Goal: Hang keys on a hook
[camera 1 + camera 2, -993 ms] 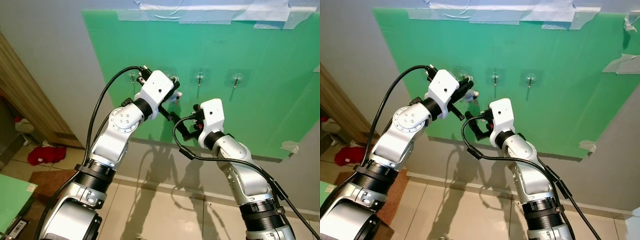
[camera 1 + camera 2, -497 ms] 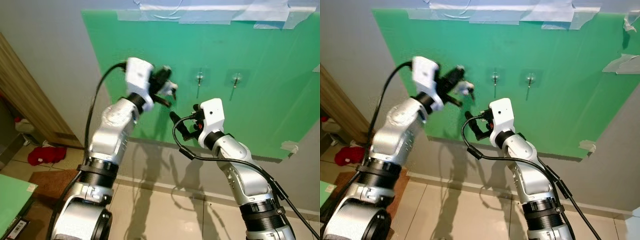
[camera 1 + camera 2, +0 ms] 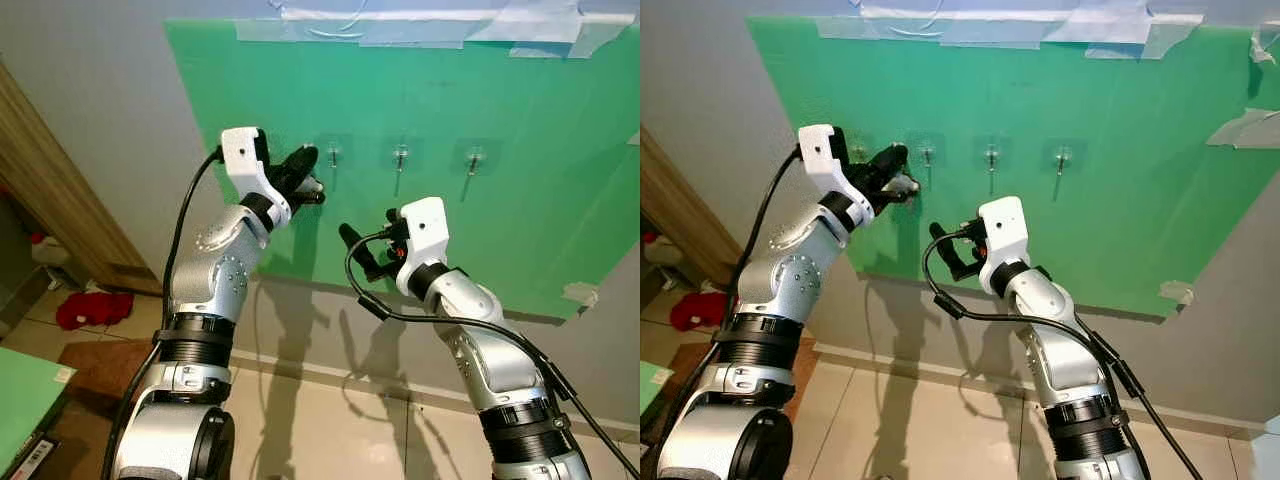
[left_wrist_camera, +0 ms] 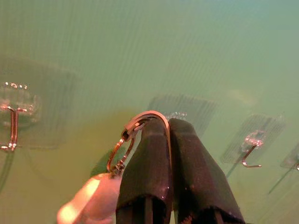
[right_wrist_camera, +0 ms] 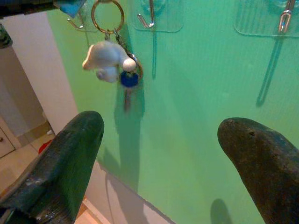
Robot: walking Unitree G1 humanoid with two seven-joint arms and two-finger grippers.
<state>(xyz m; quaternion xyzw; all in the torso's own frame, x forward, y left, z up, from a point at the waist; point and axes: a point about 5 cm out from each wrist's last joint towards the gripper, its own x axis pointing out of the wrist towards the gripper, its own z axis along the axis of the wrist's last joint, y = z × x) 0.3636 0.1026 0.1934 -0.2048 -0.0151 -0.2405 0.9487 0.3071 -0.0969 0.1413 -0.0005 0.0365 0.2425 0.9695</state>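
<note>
Keys are dangling from the left gripper, pinched by the ring beside a wall hook; the right gripper is hovering, fingers spread.

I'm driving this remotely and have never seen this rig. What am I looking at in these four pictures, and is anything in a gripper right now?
Two pictures come from the humanoid's head, two from cameras on its wrists. Both arms are raised toward a green board taped to the wall, which carries a row of clear stick-on hooks. The left gripper is shut on the key ring, which carries a white charm and a blue-headed key; the ring is beside the hooks, and I can't tell whether it is on one. The right gripper is lower, open and holds nothing; its wrist picture looks between its two fingers at the dangling keys.
</note>
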